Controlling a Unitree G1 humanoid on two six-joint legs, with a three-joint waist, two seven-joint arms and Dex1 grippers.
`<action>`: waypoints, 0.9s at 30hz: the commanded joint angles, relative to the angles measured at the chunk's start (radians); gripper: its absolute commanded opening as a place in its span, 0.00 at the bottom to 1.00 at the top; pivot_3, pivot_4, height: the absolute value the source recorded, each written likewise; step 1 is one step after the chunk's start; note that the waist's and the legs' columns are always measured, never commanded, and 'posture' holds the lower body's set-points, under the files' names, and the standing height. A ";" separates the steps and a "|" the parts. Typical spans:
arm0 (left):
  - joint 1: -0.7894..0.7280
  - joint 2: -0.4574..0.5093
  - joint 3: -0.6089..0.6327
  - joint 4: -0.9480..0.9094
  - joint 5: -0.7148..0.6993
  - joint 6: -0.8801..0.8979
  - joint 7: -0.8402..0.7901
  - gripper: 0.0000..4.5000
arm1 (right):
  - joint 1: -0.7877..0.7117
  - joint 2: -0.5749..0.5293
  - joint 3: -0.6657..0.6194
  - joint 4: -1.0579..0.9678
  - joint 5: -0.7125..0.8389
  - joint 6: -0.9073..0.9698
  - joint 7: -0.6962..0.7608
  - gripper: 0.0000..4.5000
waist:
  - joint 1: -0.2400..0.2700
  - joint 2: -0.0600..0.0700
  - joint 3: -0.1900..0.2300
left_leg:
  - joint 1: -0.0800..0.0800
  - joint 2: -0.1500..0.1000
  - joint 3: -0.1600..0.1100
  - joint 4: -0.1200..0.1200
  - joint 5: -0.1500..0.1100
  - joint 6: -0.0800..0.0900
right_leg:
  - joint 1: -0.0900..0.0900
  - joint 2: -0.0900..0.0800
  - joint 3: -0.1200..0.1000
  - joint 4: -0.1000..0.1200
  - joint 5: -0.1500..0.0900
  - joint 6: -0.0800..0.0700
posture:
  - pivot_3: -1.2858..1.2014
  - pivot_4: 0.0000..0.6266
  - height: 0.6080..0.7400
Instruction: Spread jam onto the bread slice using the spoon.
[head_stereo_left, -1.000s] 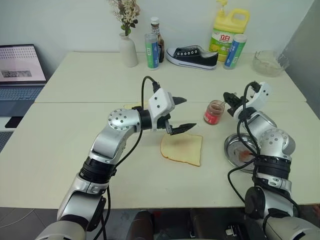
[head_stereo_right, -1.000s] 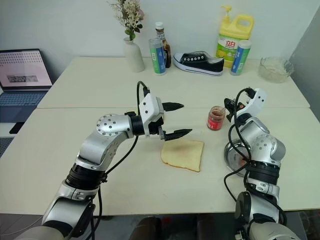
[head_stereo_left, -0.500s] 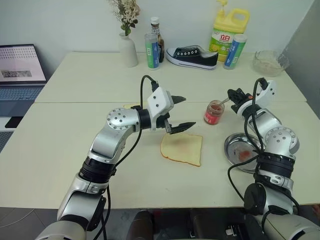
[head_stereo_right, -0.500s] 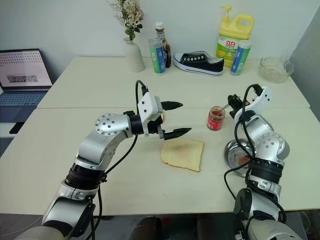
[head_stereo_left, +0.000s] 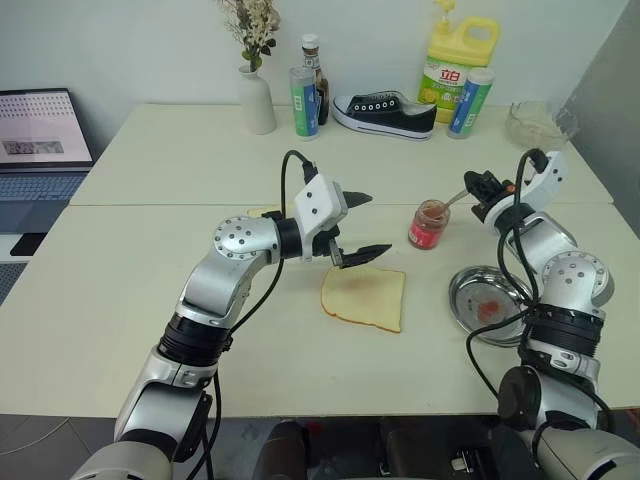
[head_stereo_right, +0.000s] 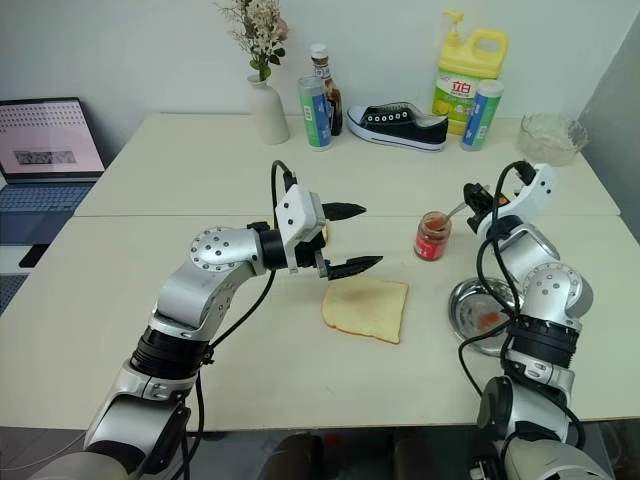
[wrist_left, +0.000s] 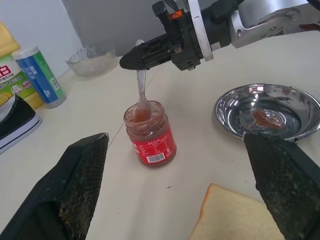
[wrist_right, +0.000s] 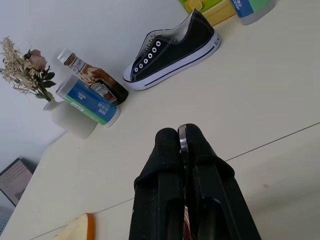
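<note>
The jam jar (head_stereo_left: 428, 224) stands open on the table, right of the bread slice (head_stereo_left: 364, 297), which lies flat. My right gripper (head_stereo_left: 472, 186) is shut on the handle of the spoon (wrist_left: 141, 90), up and to the right of the jar. The spoon slants down and its bowl sits in the jar's mouth (wrist_left: 145, 112), coated with jam. My left gripper (head_stereo_left: 372, 225) hovers open and empty just left of the jar, above the slice's far-left corner, pointing at the jar. In the left wrist view its fingers (wrist_left: 75, 190) frame the jar.
A steel plate (head_stereo_left: 505, 325) with a jam smear lies right of the bread. Part of a golden slice (head_stereo_left: 262, 212) shows behind my left arm. Along the far edge stand a vase (head_stereo_left: 257, 100), bottles (head_stereo_left: 305, 100), a shoe (head_stereo_left: 385, 112), dish soap (head_stereo_left: 455, 60) and a glass bowl (head_stereo_left: 538, 122). A laptop (head_stereo_left: 40, 140) is far left.
My right gripper has risen and shifted right with the spoon. The left arm, bread and jar have stayed put.
</note>
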 joint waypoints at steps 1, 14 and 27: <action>-0.019 -0.001 0.016 -0.021 -0.004 -0.019 -0.002 1.00 | -0.009 -0.017 -0.006 -0.040 0.014 -0.014 0.008 0.01 | 0.000 0.000 0.000 | 0.000 0.000 0.000 0.000 0.000 0.000 | 0.000 0.000 0.000 0.000 0.000 0.000 | 0.52 0.24 1.00; -0.013 0.001 0.014 -0.024 -0.006 -0.017 -0.004 1.00 | -0.021 0.017 -0.072 -0.042 0.108 0.004 -0.052 0.01 | 0.000 0.000 0.000 | 0.000 0.000 0.000 0.000 0.000 0.000 | 0.000 0.000 0.000 0.000 0.000 0.000 | 0.52 0.24 1.00; -0.010 0.004 0.014 -0.031 -0.009 -0.013 -0.011 1.00 | 0.023 0.100 -0.203 -0.007 0.319 -0.035 -0.162 0.01 | 0.000 0.000 0.000 | 0.000 0.000 0.000 0.000 0.000 0.000 | 0.000 0.000 0.000 0.000 0.000 0.000 | 0.52 0.24 1.00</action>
